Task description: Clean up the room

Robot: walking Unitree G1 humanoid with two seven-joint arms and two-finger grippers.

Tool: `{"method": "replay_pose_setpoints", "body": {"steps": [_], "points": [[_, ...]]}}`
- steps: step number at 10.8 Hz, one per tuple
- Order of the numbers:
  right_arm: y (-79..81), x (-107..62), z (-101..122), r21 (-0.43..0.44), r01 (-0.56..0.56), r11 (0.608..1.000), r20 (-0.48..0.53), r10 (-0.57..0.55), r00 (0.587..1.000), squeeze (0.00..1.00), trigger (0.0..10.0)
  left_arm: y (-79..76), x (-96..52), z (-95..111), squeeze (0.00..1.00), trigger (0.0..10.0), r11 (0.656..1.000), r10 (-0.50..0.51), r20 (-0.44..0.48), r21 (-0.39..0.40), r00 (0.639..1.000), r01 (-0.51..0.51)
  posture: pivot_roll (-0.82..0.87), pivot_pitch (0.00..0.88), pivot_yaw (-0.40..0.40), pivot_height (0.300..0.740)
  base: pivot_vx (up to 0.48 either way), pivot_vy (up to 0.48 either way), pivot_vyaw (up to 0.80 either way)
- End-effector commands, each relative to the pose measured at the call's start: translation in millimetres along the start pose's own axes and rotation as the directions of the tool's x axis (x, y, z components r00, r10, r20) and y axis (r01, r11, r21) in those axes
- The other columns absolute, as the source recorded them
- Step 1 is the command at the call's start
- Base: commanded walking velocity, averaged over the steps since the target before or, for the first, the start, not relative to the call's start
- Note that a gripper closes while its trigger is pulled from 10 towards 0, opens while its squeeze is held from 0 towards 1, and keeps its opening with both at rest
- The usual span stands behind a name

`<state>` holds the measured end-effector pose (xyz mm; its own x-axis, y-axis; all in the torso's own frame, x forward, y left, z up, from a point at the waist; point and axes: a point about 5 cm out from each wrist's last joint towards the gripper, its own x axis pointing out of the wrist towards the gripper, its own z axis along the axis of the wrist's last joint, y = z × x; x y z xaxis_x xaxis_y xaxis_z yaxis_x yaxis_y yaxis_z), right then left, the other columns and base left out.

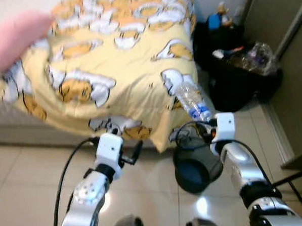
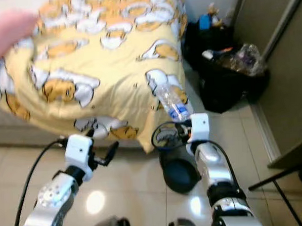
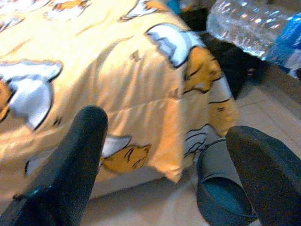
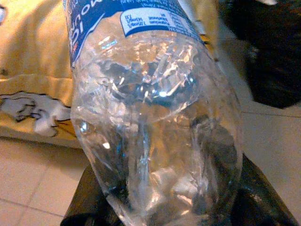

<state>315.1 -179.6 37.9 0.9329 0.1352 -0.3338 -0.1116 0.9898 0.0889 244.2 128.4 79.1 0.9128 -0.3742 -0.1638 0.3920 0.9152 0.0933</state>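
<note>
While the right gripper (image 1: pixel 208 126) is clamped on the lower end of a clear plastic bottle (image 1: pixel 191 100) with a blue label, the bottle juts up and away from its fingers, tilted toward the robot's left, its far end lying over the hanging corner of the yellow cartoon-print blanket (image 1: pixel 123 59). In the right wrist view the crumpled, transparent bottle (image 4: pixel 155 117) stands right in front of the camera, with the black fingers (image 4: pixel 94 197) showing dark at either side of its base. Just below this gripper, on the pale tiled floor (image 1: pixel 28 190), stands a dark round bin (image 1: pixel 197 170) upright, its mouth facing up. The left gripper (image 1: pixel 126 143) hangs empty beside the right one, near the blanket's lower edge, its two black fingers (image 3: pixel 70 160) spread wide apart; between them the left wrist view shows the blanket corner and the upright bin (image 3: pixel 221 193) beyond. Past the held bottle, further out and to the right gripper's far side, a black bag (image 1: pixel 240 73) stuffed with rubbish sits against the wall, well apart from both grippers. A pink cushion (image 1: pixel 13 39) rests on the bed, far off to the left gripper's outer side.
</note>
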Motion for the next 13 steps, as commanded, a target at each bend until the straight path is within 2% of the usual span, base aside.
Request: {"method": "replay_pose_setpoints", "body": {"steps": [1, 3, 4, 5, 6, 7, 9, 10, 11, 13], "points": [[-1.5, 0.6, 4.3, -0.009, 0.013, 1.0, 0.025, -0.013, 1.0, 0.0, 10.0, -5.7, 0.7, 4.8, 0.0, 10.0, 0.999, -0.044, 0.013, 0.03, 0.999, 0.044, -0.13, 0.157, 0.021, 0.74, 0.48, 0.0, 0.0], [4.0, 0.2, -0.4, -0.004, 0.005, 1.0, 0.022, -0.005, 1.0, 0.0, 10.0, -16.7, 2.2, 5.2, 0.0, 10.0, 0.989, -0.139, 0.0, 0.042, 0.99, 0.138, -0.13, 0.167, 0.032, 0.74, 0.461, 0.0, 0.0], [4.8, -1.2, -3.7, -0.005, 0.004, 1.0, 0.015, -0.004, 1.0, 0.0, 10.0, -19.1, 2.4, 3.8, 0.0, 10.0, 0.987, -0.149, -0.015, 0.054, 0.989, 0.15, -0.13, 0.171, 0.034, 0.74, 0.0, 0.0, 0.0], [2.1, -4.4, -11.9, -0.007, 0.023, 1.0, -0.012, -0.023, 1.0, 0.0, 10.0, -14.7, 2.6, 5.8, 0.0, 10.0, 0.994, -0.109, -0.018, -0.03, 0.994, 0.109, -0.13, 0.203, 0.042, 0.74, 0.0, 0.0, 0.0], [-2.0, -7.6, -22.5, 0.0, 0.054, 0.999, -0.045, -0.054, 0.998, 0.0, 10.0, -17.4, -1.6, 11.7, 0.0, 10.0, 0.984, -0.164, -0.002, -0.065, 0.986, 0.164, -0.11, 0.242, 0.054, 0.74, 0.0, 0.0, 0.0], [-8.6, -13.9, -43.6, -0.032, 0.106, 0.994, -0.124, -0.109, 0.986, 0.0, 10.0, -40.7, -20.6, 24.1, 0.0, 10.0, 0.909, -0.414, 0.014, 0.047, 0.91, 0.413, -0.06, 0.293, 0.073, 0.74, 0.0, 0.0, 0.0], [-6.8, -16.4, -53.4, -0.032, 0.123, 0.992, -0.156, -0.126, 0.98, 0.0, 10.0, -37.7, -42.7, 28.7, 0.0, 10.0, 0.891, -0.449, -0.05, 0.055, 0.892, 0.451, -0.01, 0.372, 0.111, 0.74, 0.0, 0.0, 0.0], [-1.2, -16.6, -59.6, -0.032, 0.121, 0.992, -0.175, -0.125, 0.977, 0.0, 10.0, -42.3, -67.6, 34.1, 0.0, 10.0, 0.837, -0.546, -0.08, 0.005, 0.834, 0.548, 0.05, 0.422, 0.137, 0.74, 0.0, 0.0, 0.0], [0.5, -16.4, -63.2, -0.038, 0.128, 0.991, -0.199, -0.133, 0.971, 0.0, 10.0, -44.8, -79.8, 34.0, 0.0, 10.0, 0.804, -0.592, -0.117, -0.013, 0.798, 0.594, 0.07, 0.428, 0.142, 0.74, 0.0, 0.0, 0.0], [-1.0, -10.7, -55.9, -0.07, 0.159, 0.985, -0.201, -0.17, 0.965, 0.0, 10.0, -44.6, -93.7, 31.2, 0.0, 10.0, 0.802, -0.594, -0.159, -0.042, 0.789, 0.595, 0.1, 0.451, 0.142, 0.74, 0.0, 0.0, 0.0]]}}
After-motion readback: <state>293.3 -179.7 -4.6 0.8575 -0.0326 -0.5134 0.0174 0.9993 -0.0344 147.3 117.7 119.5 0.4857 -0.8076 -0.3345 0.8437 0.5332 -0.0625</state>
